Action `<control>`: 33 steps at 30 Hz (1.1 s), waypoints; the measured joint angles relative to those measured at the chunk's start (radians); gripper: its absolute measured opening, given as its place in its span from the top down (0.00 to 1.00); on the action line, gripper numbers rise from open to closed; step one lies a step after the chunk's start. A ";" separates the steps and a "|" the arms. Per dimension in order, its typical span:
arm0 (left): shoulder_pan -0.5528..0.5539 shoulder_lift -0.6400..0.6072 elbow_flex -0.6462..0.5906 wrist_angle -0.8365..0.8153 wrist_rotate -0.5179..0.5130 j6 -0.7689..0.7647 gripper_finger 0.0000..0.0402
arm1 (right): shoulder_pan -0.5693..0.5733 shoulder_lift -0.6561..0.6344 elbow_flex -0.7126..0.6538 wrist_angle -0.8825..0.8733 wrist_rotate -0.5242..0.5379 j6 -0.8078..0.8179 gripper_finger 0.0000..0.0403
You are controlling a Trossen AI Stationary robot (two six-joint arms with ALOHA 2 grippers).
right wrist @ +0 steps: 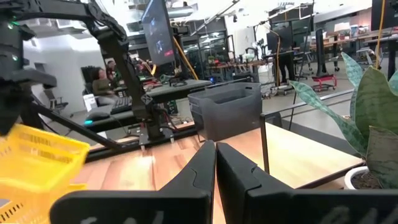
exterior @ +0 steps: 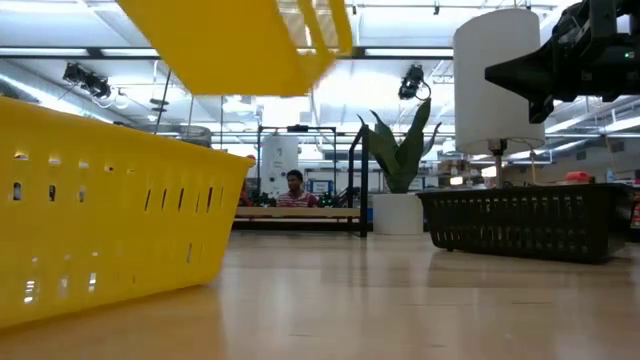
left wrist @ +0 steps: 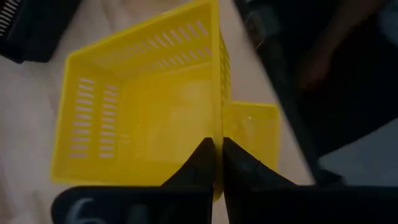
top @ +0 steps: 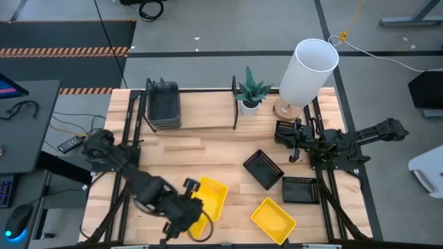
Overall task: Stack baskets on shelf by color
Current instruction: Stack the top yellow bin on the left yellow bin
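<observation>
My left gripper (top: 188,207) (left wrist: 217,155) is over the table's near left part, shut on a yellow basket (top: 211,196) (exterior: 240,40) (left wrist: 143,106). Another yellow basket (left wrist: 252,127) lies partly under it, and a third (top: 273,220) rests flat on the table to the right. Dark grey baskets (top: 164,105) (right wrist: 227,112) sit stacked on the shelf (top: 208,114) at its left end. My right gripper (top: 294,146) (right wrist: 216,155) hovers shut and empty at the right, near a black mesh basket (top: 287,131). Two more black mesh baskets (top: 263,168) (top: 301,188) rest on the table. My left gripper holds the yellow basket by one side wall (left wrist: 217,118), pinched at its rim with one finger (left wrist: 199,165) inside the basket and the other outside. The fingers come from above. The basket is lifted clear of the table, its open side still up.
A potted plant (top: 250,93) and a white-shaded lamp (top: 308,69) stand on the table to the right of the shelf. Black wire frames (top: 235,104) stand up from the board. Bare tabletop (top: 194,155) lies between the shelf and the baskets. People sit in the room beyond.
</observation>
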 joint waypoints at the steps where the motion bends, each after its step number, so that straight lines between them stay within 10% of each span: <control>1: -0.020 -0.004 0.000 0.000 -0.002 -0.027 0.96 | 0.000 0.000 0.000 -0.001 0.000 0.000 0.95; 33: -0.129 0.000 -0.259 0.141 -0.184 -0.135 0.96 | 0.000 0.000 0.000 0.000 0.000 0.000 0.95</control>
